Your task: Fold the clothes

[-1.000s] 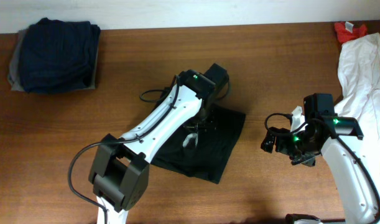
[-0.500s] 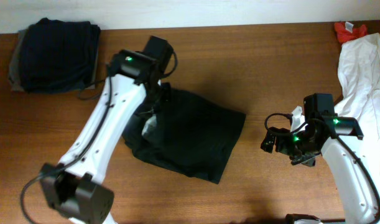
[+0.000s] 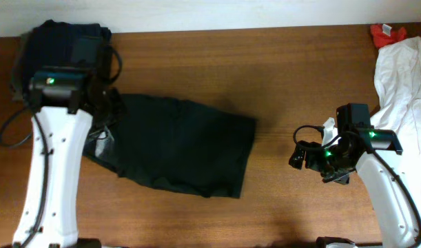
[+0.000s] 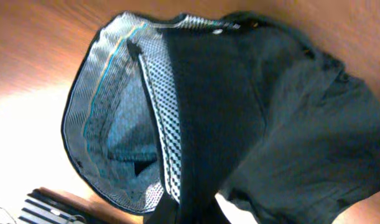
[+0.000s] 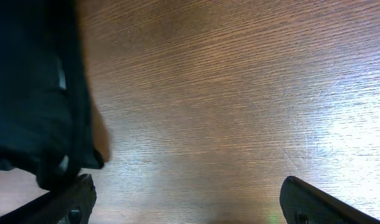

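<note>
The large black garment (image 3: 182, 148) lies spread on the wooden table (image 3: 293, 76), wrinkled, with its left end lifted. My left gripper (image 3: 100, 134) is shut on that left end. In the left wrist view the black garment (image 4: 289, 112) hangs from the jaws at the bottom edge, and its checked inner waistband (image 4: 155, 112) gapes open. Well to the right of the cloth, my right gripper (image 3: 300, 157) stands open above bare wood. In the right wrist view its wide-apart fingers (image 5: 314, 202) hold nothing, and the black garment's edge (image 5: 34, 81) shows at the left.
A folded navy piece (image 3: 62, 58) rests on a grey one (image 3: 16, 79) at the back left corner. A white garment (image 3: 403, 83) lies along the right edge, with a small red one (image 3: 386, 33) behind it.
My left arm has swung from the table's middle to the far left, dragging the black garment's end along and stretching the cloth out wider. The right arm has stayed still.
</note>
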{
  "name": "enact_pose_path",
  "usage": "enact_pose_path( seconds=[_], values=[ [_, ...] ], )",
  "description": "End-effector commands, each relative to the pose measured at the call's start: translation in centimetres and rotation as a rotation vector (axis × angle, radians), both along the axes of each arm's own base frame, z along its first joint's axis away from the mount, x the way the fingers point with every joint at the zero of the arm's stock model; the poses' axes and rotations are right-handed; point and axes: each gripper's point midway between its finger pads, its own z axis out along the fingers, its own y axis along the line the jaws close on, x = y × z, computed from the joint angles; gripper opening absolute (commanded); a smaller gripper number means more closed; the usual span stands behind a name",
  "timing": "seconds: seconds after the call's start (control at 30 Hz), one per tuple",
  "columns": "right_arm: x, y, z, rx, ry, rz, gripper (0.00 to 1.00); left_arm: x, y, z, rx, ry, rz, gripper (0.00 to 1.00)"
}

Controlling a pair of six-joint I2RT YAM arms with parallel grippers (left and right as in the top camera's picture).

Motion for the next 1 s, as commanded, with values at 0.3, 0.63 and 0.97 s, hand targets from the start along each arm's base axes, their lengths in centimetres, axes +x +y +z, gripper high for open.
enact_pose_path(
  seconds=[0.3,0.63,0.97],
  values=[
    [0.3,-0.1,0.3,0.004,-0.012,0.0,0.98,-0.6,0.3,2.4,0.056,-0.082,-0.007,0.01],
    [0.3,-0.1,0.3,0.004,-0.012,0.0,0.98,2.0,-9.7,-4.6,-0.065,-0.014,-0.259,0.01],
    [0.3,-0.1,0.3,0.004,-0.011,0.0,0.98,2.6,-18.8,-9.1,-0.12,0.037,-0.444,0.01]
  ],
)
